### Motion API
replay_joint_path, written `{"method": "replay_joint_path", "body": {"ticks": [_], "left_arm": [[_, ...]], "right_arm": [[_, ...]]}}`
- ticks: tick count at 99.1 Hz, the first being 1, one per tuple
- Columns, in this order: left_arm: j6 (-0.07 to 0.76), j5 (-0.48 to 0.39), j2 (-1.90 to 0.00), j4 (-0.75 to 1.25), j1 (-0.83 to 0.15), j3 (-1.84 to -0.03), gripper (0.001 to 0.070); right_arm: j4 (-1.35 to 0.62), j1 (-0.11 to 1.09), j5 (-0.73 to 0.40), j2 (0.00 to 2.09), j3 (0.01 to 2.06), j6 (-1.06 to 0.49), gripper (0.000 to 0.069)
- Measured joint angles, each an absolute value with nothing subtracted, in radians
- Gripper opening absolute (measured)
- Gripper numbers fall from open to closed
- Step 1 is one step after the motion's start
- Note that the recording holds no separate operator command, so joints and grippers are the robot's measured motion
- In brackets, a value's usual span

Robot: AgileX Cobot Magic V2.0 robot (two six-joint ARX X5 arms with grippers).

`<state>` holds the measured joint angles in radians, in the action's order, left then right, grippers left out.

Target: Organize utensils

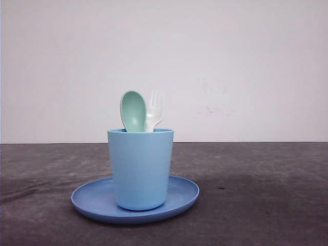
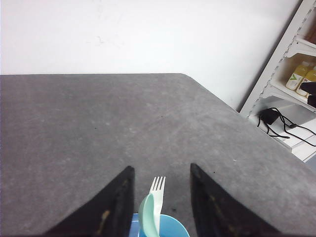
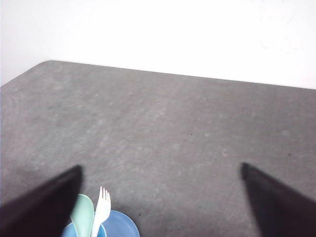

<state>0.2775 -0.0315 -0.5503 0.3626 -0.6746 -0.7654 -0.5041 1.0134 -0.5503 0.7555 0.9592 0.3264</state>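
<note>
Around the blue plate (image 1: 92, 202) bare gray surface (image 1: 266, 205) spreads; spoon (image 1: 133, 110) and fork (image 1: 155, 114) stand upright in the cup (image 1: 140, 169); left claw (image 2: 162, 207) gapes moderately, right claw (image 3: 160, 207) wide.

No readable text, number or brand name appears anywhere. The only thing resembling a sign is a green V-shaped mark on the label of a yellow bottle (image 2: 298, 75) standing on the white shelf unit (image 2: 291, 49) beside the tabletop (image 2: 123, 128) in the left wrist view; any lettering on that label is too small and blurred to make out. A second bottle (image 2: 310, 79) just beside the first shows no mark that can be read. The light blue cup (image 1: 140, 169) and the blue plate (image 1: 97, 197) under it carry no print.
</note>
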Motion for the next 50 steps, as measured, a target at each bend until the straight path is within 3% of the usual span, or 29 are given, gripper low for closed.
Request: {"method": "replay_joint_path", "body": {"ticks": [5, 12, 18, 28, 50], "left_arm": [[0.277, -0.031, -0.550, 0.363, -0.675, -0.765, 0.0163], [0.278, -0.031, -0.550, 0.363, -0.675, -0.765, 0.0070], [0.278, -0.031, -0.550, 0.363, -0.675, -0.765, 0.0033], [0.278, -0.031, -0.550, 0.363, -0.675, -0.765, 0.0019], [0.278, -0.031, -0.546, 0.363, -0.675, -0.765, 0.0018]], "right_arm": [[-0.505, 1.013, -0.551, 0.754, 0.959, 0.317, 0.0413], [-0.506, 1.013, -0.550, 0.756, 0.959, 0.307, 0.0204], [-0.507, 1.013, -0.551, 0.760, 0.959, 0.291, 0.0085], [-0.507, 1.013, -0.551, 0.762, 0.959, 0.284, 0.0029], [-0.506, 1.013, -0.550, 0.762, 0.959, 0.284, 0.0014]]}}
